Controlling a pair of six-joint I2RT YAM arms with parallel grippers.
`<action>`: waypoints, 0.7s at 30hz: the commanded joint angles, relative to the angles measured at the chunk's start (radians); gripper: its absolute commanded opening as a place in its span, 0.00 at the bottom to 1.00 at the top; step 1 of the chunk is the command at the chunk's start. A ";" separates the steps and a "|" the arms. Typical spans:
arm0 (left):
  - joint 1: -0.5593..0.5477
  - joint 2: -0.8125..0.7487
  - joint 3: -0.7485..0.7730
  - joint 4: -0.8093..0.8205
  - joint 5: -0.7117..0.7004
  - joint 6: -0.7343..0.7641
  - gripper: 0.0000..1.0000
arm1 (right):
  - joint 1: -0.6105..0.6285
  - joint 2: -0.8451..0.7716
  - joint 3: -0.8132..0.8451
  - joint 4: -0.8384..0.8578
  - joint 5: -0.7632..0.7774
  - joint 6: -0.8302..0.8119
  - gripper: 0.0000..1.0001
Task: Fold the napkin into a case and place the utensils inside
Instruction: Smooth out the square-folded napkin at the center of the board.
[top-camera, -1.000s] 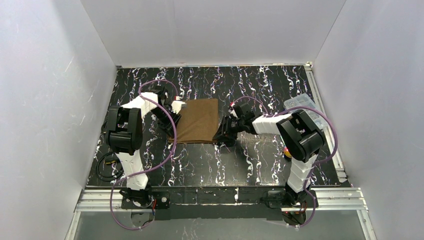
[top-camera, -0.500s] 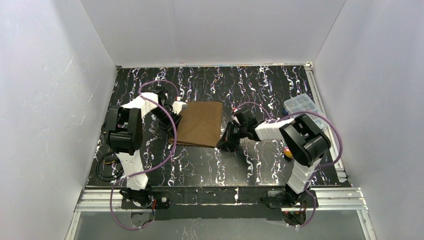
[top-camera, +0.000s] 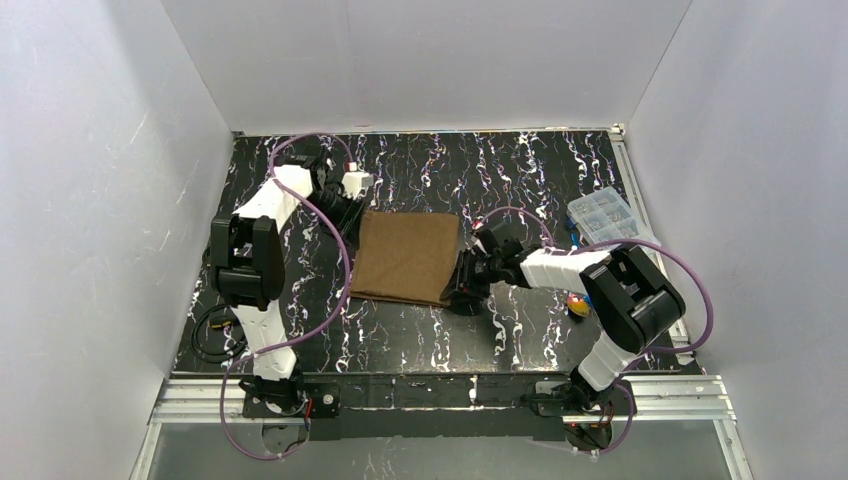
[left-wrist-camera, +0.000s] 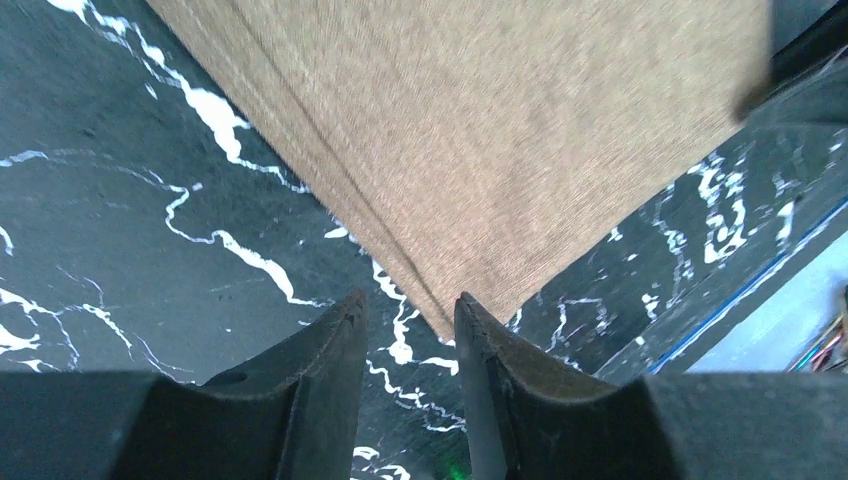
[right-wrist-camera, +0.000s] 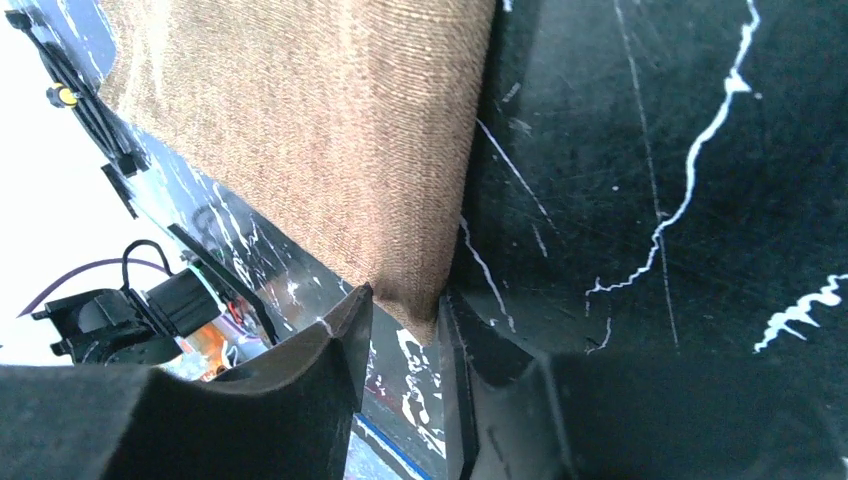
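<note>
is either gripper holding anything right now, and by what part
Left gripper: nothing; jaws apart, the napkin corner lies just ahead of them. Right gripper straddles the napkin's near right corner; whether it is pinched cannot be told.

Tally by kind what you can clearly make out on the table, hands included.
Napkin: 1
Clear compartment box: 1
Hands: 2 (left hand, right hand)
Total: 4
Coloured bits beside the right arm are too hidden to count.

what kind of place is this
Probably a robot test cell in a lab: left arm and right arm bolted to a metal rail, white walls boxing in a black marbled table.
</note>
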 joint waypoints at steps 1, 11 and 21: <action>0.005 0.008 0.106 -0.036 0.111 -0.110 0.35 | 0.000 0.006 0.112 -0.117 0.022 -0.087 0.40; 0.003 0.239 0.310 0.058 0.118 -0.273 0.30 | -0.008 0.053 0.335 -0.343 0.009 -0.253 0.37; -0.008 0.309 0.323 0.166 0.013 -0.327 0.32 | -0.009 0.056 0.210 -0.443 -0.047 -0.324 0.58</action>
